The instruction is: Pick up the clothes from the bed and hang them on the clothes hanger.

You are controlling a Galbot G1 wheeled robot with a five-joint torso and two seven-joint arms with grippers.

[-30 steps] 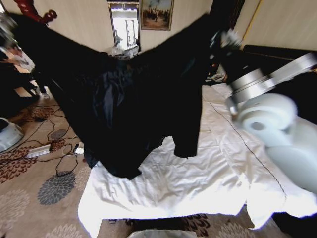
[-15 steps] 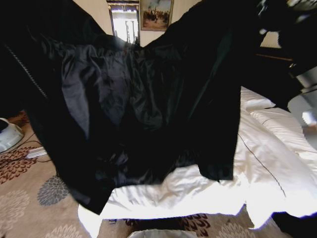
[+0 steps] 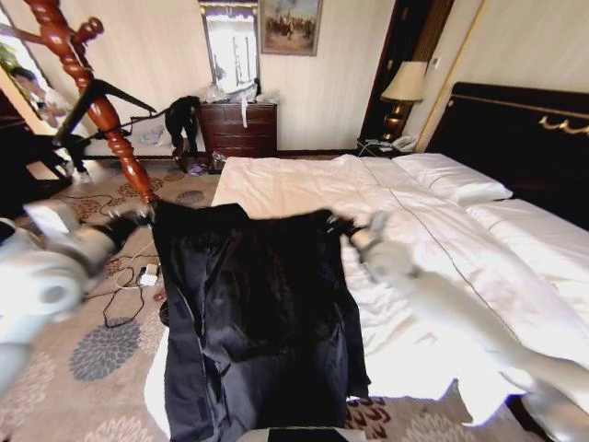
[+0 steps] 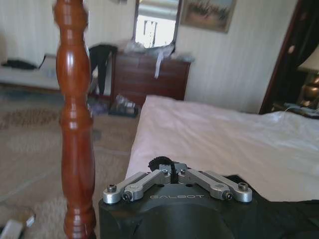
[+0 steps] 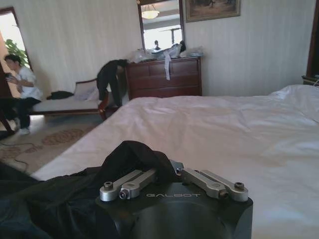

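Observation:
The clothes [image 3: 262, 322], a black coat with a dark lining, hang spread between my two grippers over the foot of the bed [image 3: 433, 230]. My left gripper [image 3: 147, 214] is shut on the coat's left top corner, close to the red-brown clothes hanger [image 3: 101, 115]. My right gripper [image 3: 342, 224] is shut on the right top corner, above the white duvet. In the left wrist view the left gripper [image 4: 172, 172] is shut, with black cloth [image 4: 284, 219] beside it and the hanger post [image 4: 75, 149] very near. In the right wrist view bunched black cloth [image 5: 137, 154] sits in the shut right gripper [image 5: 167, 172].
A thin black rod [image 3: 115, 92] crosses the hanger post. Cables and a power strip [image 3: 143, 276] lie on the patterned carpet to the left. A dark dresser [image 3: 239, 129] stands at the far wall. A lamp [image 3: 403, 85] and the black headboard [image 3: 515, 129] are at right.
The coat was held high and filled the head view; both arms have come down and it now hangs lower, spread flat. The hanger, the bed and the room now show.

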